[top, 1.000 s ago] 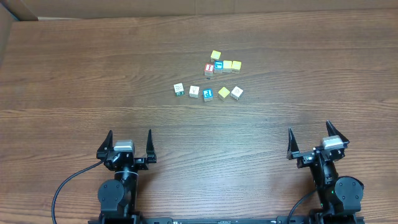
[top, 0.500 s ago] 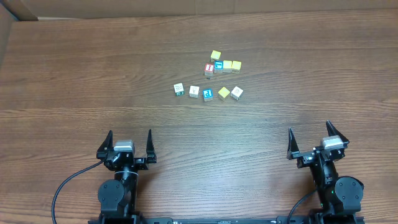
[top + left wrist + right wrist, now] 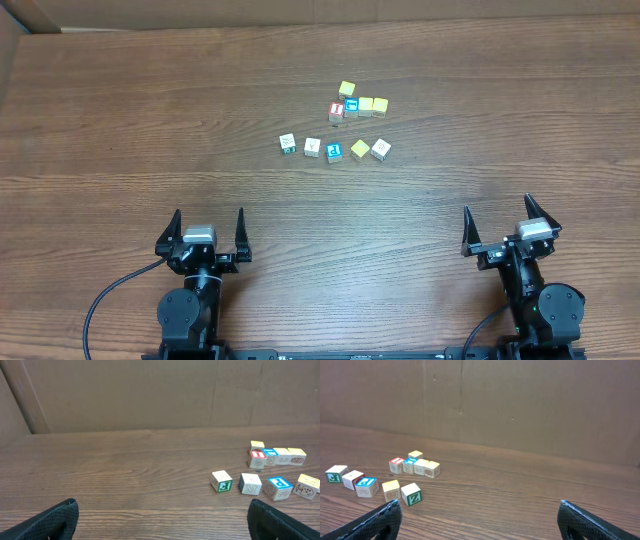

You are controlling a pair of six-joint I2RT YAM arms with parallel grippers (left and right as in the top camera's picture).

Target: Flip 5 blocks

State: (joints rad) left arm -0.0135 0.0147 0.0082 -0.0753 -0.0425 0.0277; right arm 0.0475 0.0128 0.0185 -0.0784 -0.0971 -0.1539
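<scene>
Five blocks lie in a row at mid-table: a white-topped one [image 3: 287, 144], another white one [image 3: 313, 147], a blue-topped one [image 3: 334, 152], a yellow-topped one [image 3: 360, 149] and a white one [image 3: 381, 149]. The left wrist view shows the row from its white end [image 3: 222, 481] past the blue block [image 3: 278, 487] to the yellow one. The right wrist view shows it ending at a green Z block [image 3: 411, 494]. My left gripper [image 3: 208, 222] and right gripper [image 3: 497, 212] stand open and empty near the front edge, far from the blocks.
Behind the row sits a second cluster: a red-topped cube [image 3: 337, 110], a blue-topped one [image 3: 352, 106] and three yellow ones around them, one at the back [image 3: 346, 89]. A cardboard wall [image 3: 150, 390] rises along the table's far edge.
</scene>
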